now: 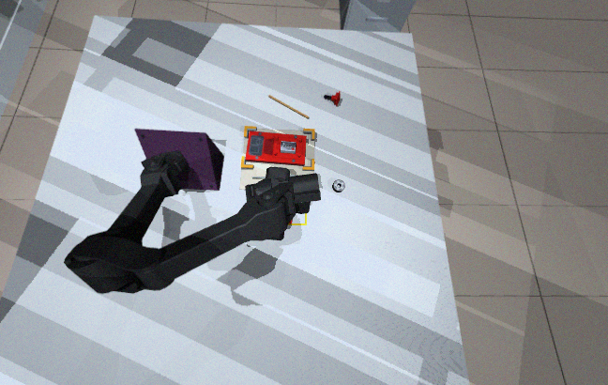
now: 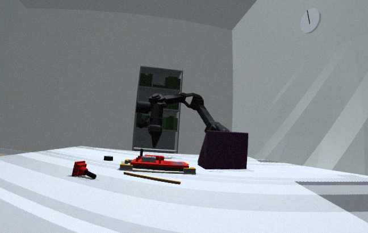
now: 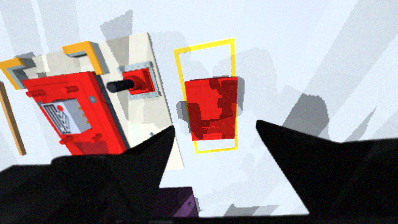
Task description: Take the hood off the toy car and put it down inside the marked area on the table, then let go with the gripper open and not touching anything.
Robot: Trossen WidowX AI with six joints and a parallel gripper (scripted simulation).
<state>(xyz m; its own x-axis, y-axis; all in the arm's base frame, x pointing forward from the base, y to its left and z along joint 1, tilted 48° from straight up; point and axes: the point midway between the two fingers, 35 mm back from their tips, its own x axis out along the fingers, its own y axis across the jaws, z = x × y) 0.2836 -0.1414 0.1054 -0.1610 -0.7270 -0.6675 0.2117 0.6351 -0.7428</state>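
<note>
My hand (image 1: 302,207) (image 2: 154,146) (image 3: 214,126) is released, above the hood (image 3: 212,107), which lies within the yellow outline (image 1: 305,219) (image 3: 235,59), slightly over its left line. I'd lift straight up, fingers wide, before swinging aside. Striped light crosses the pale desk (image 1: 369,268) (image 2: 150,208); a shelf unit (image 2: 181,86) stands behind.
</note>
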